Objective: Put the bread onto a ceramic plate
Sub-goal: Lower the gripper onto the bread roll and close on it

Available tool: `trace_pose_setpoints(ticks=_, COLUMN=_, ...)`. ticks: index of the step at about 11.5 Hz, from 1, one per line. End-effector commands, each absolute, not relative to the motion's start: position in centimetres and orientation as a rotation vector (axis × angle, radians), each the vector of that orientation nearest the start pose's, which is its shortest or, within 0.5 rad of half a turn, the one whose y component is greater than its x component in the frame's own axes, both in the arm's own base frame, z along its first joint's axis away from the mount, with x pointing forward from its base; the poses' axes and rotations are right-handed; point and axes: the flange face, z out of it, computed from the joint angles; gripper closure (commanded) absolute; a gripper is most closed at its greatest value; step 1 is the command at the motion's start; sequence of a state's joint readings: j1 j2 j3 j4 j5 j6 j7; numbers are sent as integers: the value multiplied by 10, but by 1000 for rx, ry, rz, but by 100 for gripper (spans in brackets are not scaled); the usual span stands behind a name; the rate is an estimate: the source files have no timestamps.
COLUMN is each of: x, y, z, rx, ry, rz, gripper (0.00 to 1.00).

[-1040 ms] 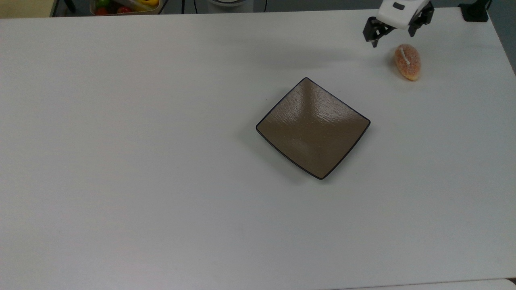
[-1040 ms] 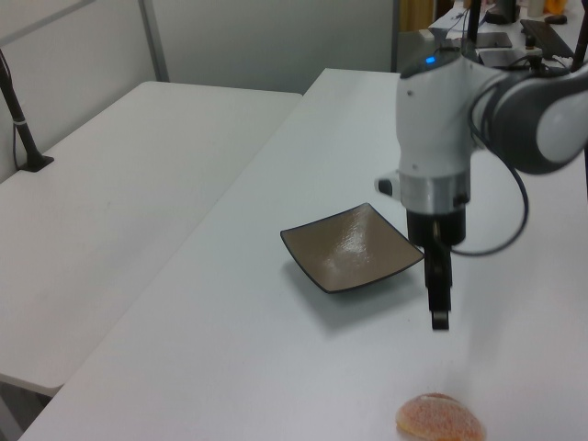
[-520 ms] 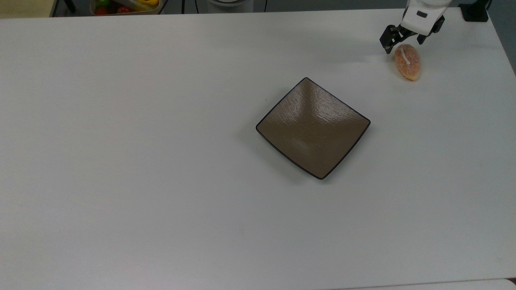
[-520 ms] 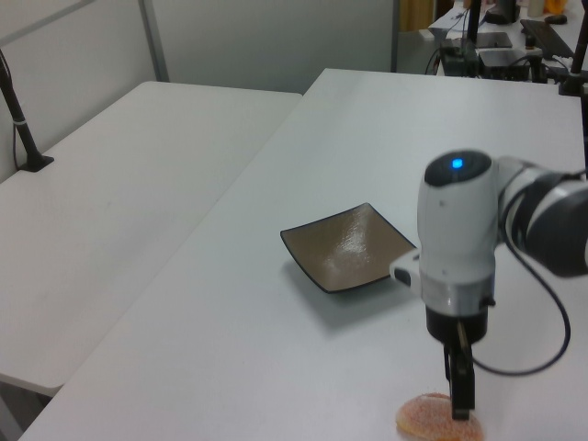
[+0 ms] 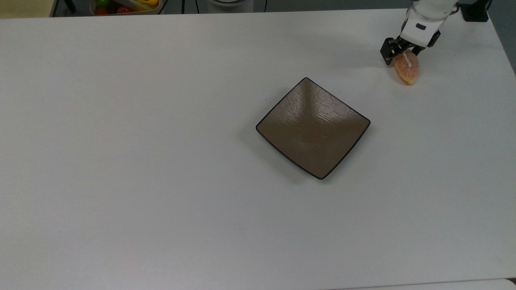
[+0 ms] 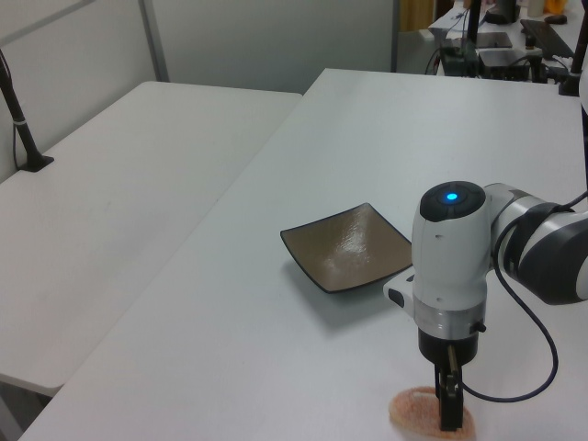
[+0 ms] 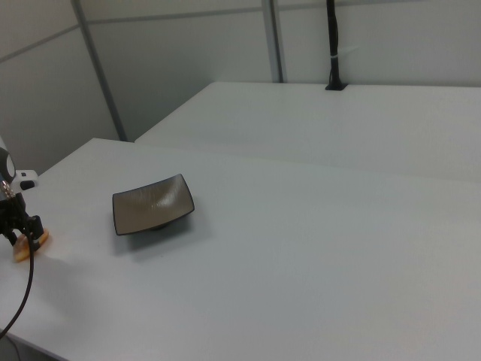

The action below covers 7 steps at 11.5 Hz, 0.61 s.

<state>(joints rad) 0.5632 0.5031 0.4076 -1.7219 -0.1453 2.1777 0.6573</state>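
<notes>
The small orange-pink bread [image 5: 407, 71] lies on the white table near the top view's upper right corner, its white stripe partly under the wrist. My gripper [image 5: 403, 56] points straight down with a finger on each side of the bun's far end, starting to close on it; the bun rests on the table. The left view has a dark finger [image 6: 449, 404] in front of the bread [image 6: 413, 413]. The square glossy brown ceramic plate [image 5: 313, 128] sits bare at mid-table, well to the left of the bread in the top view, also the plate [image 6: 346, 248] and the plate [image 7: 152, 204].
A bin of colourful fruit [image 5: 125, 6] stands beyond the table's far edge at the top view's upper left. A black post base [image 5: 475, 12] sits at the far right corner, close to the arm. The table's right edge [image 5: 508, 60] runs near the bread. A cable [image 6: 542, 358] hangs from the arm.
The gripper moved a short way over to the bread, dropped down over it and started to close its fingers on it. The bun has shifted and turned slightly. The plate has not moved.
</notes>
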Motion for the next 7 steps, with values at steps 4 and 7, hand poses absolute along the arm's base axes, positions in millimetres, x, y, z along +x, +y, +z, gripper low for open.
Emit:
trace_pose_setpoints(ticks=4, x=404, y=531, z=319, rx=-3049, ry=-513, rz=29, gripper=66)
trace_pose_setpoints(ticks=7, x=417, y=520, z=367, rx=-3030, ry=-480, rz=-82, gripper=66)
